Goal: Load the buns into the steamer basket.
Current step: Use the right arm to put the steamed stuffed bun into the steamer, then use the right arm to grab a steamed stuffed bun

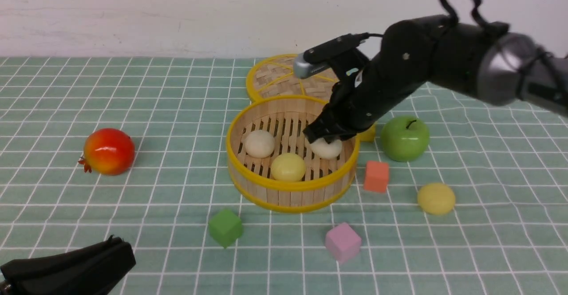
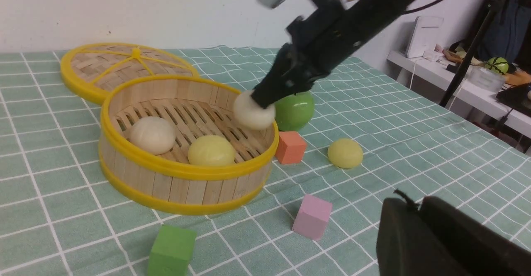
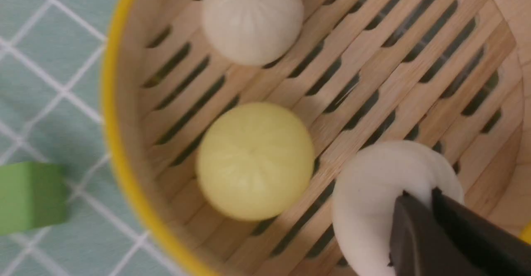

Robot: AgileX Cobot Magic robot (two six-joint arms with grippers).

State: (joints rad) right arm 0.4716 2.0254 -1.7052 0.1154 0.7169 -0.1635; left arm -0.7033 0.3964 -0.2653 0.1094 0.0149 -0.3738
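Right fingers (image 3: 415, 234) were clenched on an off-white bun (image 3: 373, 193), pinching its upper part inside the steamer basket (image 1: 290, 187), on the side nearest the green apple (image 1: 404, 138). Whether the bun touched the slatted floor could not be told. To finish the placement well, the sound course seemed to be to lower straight down until the bun sat on the slats. The fingers could then part only a little and lift away vertically, since the soft surface might cling to a pad and the basket wall stood just beside. A second off-white bun (image 1: 260, 143) and a pale yellow bun (image 1: 288, 167) lay in the basket, apart from the held one, so nothing needed nudging. The last yellow bun (image 1: 436, 198) lay on the worktop (image 1: 155, 108) near the orange cube (image 1: 376, 176), outside the basket. Left fingers (image 2: 415, 243) were held high at the near edge, pressed together and holding nothing.
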